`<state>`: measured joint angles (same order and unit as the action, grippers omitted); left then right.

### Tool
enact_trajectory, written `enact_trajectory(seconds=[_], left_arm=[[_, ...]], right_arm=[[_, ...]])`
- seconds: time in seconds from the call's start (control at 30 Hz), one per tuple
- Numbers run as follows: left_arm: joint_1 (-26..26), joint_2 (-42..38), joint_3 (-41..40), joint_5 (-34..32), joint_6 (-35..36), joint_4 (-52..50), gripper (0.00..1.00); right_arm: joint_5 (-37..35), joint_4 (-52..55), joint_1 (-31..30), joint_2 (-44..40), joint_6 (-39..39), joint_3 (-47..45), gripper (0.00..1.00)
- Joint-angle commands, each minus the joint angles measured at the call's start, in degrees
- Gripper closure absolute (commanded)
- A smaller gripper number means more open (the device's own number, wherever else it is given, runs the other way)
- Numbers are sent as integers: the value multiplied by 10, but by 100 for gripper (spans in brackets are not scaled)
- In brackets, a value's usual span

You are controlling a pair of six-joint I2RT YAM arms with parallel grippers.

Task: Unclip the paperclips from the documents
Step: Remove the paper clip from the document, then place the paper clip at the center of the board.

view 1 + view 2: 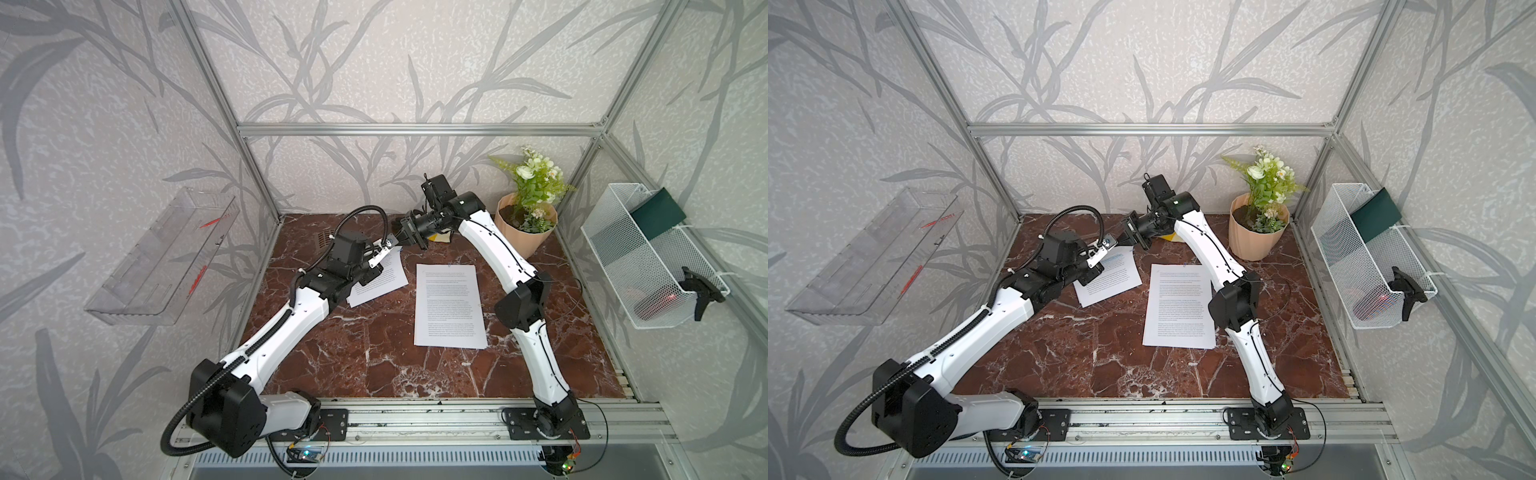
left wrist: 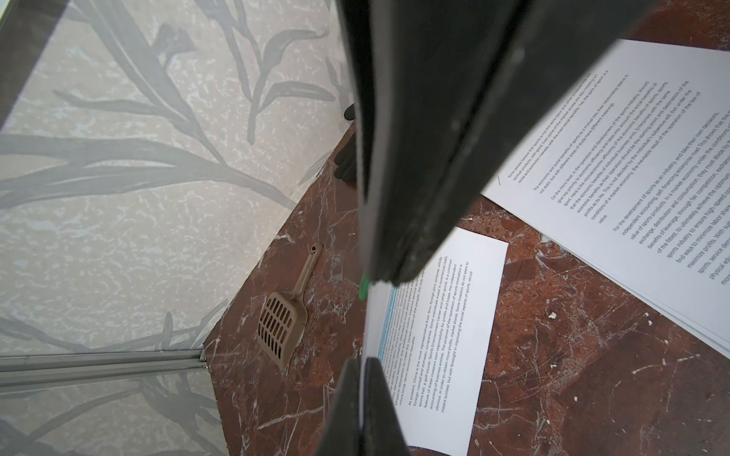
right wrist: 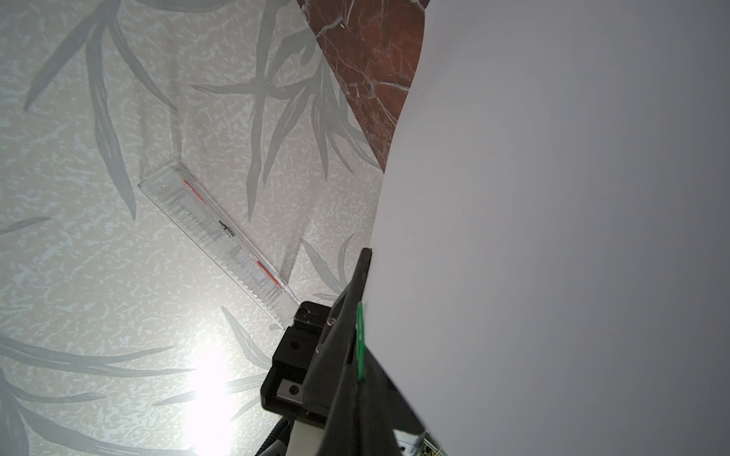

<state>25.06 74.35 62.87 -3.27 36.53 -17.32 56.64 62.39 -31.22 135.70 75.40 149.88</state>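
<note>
Thin white documents [image 2: 434,335], green wire paperclip [image 2: 364,286].

Both top views are looking down from high above the front at the whole table [image 1: 374,365]. Each wrist camera is peering closely along its own pincer, the left gripper [image 2: 361,367] and the right gripper [image 3: 357,300]. Both are sharing the green paperclip [image 2: 364,286] and the highlighted document [image 2: 438,335] at the pincer tips.

The left gripper [image 1: 388,248] and right gripper [image 1: 398,242] meet at the angled document [image 1: 384,278]; second document [image 1: 451,305] lies beside.
</note>
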Motion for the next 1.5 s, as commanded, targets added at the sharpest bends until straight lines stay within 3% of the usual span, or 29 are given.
enact_trajectory(seconds=[0.0, 0.6, 0.83, 1.0, 1.13, 1.37, 1.47], left_arm=[[-1, -6, 7, -2, 17, -5, 100], [-4, -12, 3, -15, -5, -15, 100], [-32, -44, -5, -38, -57, -41, 100], [-44, -73, -1, -57, -97, -59, 100], [-45, -92, 9, -84, -106, -85, 100], [-47, -130, 30, -114, -117, -138, 100], [-48, -141, 41, -120, -125, -158, 100]], right_arm=[[2, 9, 12, -33, 0, 14, 100], [3, 5, 61, -28, -3, 45, 100], [-33, 39, 103, -28, -88, 35, 100], [-76, 28, 101, -16, -164, -20, 100], [-93, -30, 90, 30, -187, -44, 100], [-122, -64, 62, 166, -209, 34, 100], [-141, -84, 53, 199, -219, 26, 100]])
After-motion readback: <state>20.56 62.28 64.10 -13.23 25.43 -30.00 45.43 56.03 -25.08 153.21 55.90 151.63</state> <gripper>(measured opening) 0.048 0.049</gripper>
